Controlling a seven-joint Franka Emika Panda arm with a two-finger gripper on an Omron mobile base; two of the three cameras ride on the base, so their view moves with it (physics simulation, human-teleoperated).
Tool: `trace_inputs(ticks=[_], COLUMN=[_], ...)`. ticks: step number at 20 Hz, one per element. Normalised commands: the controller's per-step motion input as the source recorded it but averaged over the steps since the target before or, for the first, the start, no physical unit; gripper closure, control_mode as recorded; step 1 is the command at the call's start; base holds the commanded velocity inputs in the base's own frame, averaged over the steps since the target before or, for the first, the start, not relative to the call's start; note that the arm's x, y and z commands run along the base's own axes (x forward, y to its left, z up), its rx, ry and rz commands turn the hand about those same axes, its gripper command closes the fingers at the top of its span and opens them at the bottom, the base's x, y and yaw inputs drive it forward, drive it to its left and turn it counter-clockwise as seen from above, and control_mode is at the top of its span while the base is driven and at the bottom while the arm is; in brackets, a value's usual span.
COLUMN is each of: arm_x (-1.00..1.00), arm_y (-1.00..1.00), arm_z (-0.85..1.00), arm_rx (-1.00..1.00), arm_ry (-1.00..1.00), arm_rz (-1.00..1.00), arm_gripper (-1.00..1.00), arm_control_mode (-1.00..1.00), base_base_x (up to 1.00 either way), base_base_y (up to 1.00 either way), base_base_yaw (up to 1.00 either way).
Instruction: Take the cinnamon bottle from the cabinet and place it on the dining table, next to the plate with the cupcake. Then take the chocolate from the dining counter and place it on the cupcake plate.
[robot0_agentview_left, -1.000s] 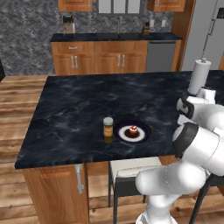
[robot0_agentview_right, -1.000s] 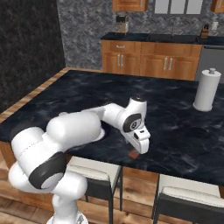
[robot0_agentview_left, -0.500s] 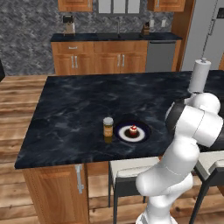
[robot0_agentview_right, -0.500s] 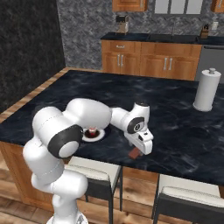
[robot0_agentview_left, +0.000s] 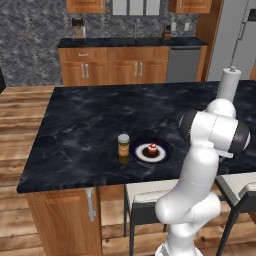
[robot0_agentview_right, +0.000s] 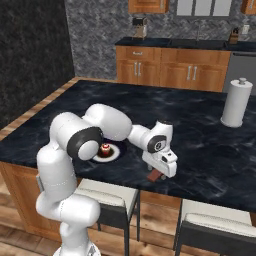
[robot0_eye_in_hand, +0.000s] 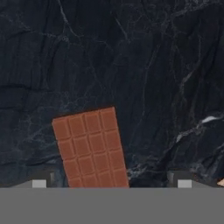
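A brown chocolate bar (robot0_eye_in_hand: 92, 148) lies flat on the dark marble counter (robot0_eye_in_hand: 131, 57), between my fingertips (robot0_eye_in_hand: 39, 183) and nearer the left one. My gripper (robot0_eye_in_hand: 111, 183) is open, its jaws wide apart and clear of the bar. In the right base view the gripper (robot0_agentview_right: 161, 172) hangs just over the chocolate (robot0_agentview_right: 154, 177) at the counter's near edge. The cupcake (robot0_agentview_left: 152, 149) sits on its white plate (robot0_agentview_left: 161, 155), with the cinnamon bottle (robot0_agentview_left: 123, 148) standing upright just left of it. The plate (robot0_agentview_right: 114, 154) also lies left of my hand.
A white paper towel roll (robot0_agentview_right: 235, 102) stands at the counter's far right. Stools (robot0_agentview_right: 107, 199) sit under the near counter edge (robot0_agentview_right: 200, 197), right below the chocolate. My own arm (robot0_agentview_left: 210, 145) blocks the counter's right side in the left base view.
My arm has folded its elbow up and round, and the hand has sunk a little lower over the chocolate. Bottle, plate and chocolate have stayed put.
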Motion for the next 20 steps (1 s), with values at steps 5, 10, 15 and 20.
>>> trace_inputs(ticks=[5, 10, 15, 20], arm_x=[0.0, 0.02, 0.01, 0.0], arm_y=[0.0, 0.0, 0.0, 0.11], arm_z=[-0.32, -0.26, -0.38, -0.54], arm_rx=[0.02, 0.03, 0.05, 0.03], arm_ry=[0.0, 0.0, 0.0, 0.0], arm_rz=[0.13, 0.08, 0.05, 0.03], arm_gripper=[-1.0, -1.0, -1.0, 1.0], arm_control_mode=[-1.0, -1.0, -1.0, -1.0], base_base_x=[0.0, 0.0, 0.0, 0.0], base_base_y=[0.0, 0.0, 0.0, 0.0], base_base_yaw=[0.0, 0.0, 0.0, 0.0])
